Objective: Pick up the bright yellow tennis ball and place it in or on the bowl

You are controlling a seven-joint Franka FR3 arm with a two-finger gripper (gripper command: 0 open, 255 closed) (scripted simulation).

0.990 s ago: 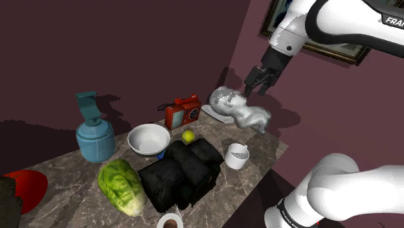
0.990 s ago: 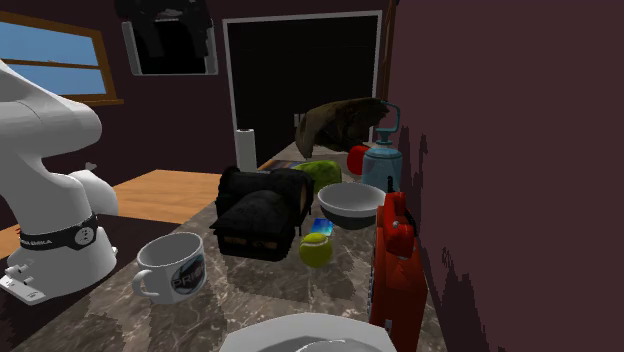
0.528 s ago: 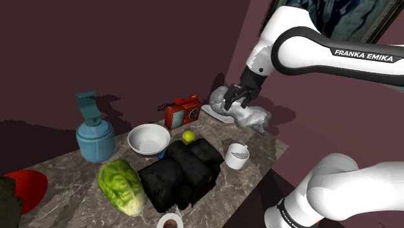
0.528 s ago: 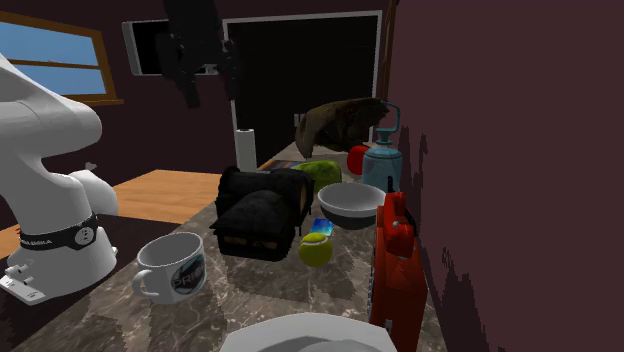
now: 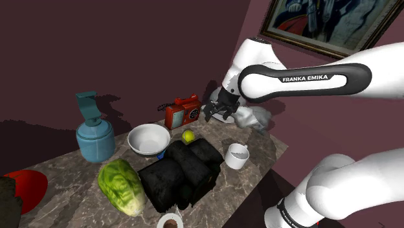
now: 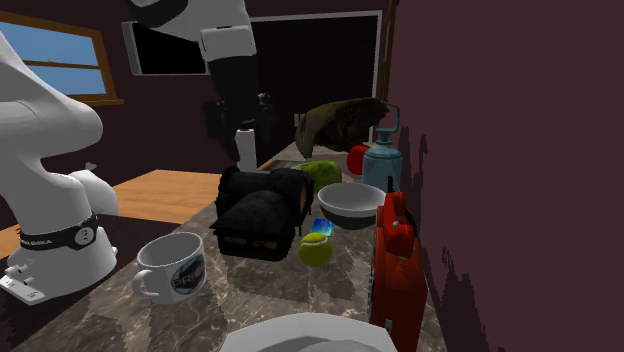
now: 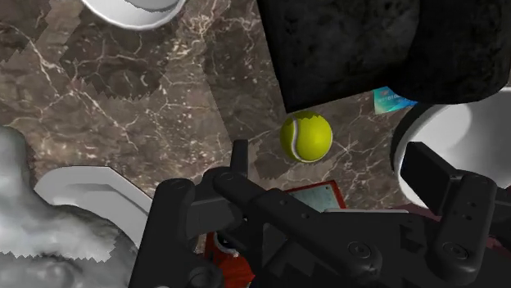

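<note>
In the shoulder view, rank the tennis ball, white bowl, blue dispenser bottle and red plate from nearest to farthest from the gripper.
1. Tennis ball, just below and left of the open gripper.
2. White bowl, left of the ball.
3. Blue dispenser bottle, further left.
4. Red plate, at the view's lower left edge.

Home: framed painting, marble counter, window.

Dark maroon walls are enclosing a brown marbled countertop, and soft shadows are falling across both. A framed picture is hanging high on one wall. A wood-framed window is showing blue sky, a white-framed opening is giving onto a black area, and an orange-brown wooden surface is lying beside the counter.
</note>
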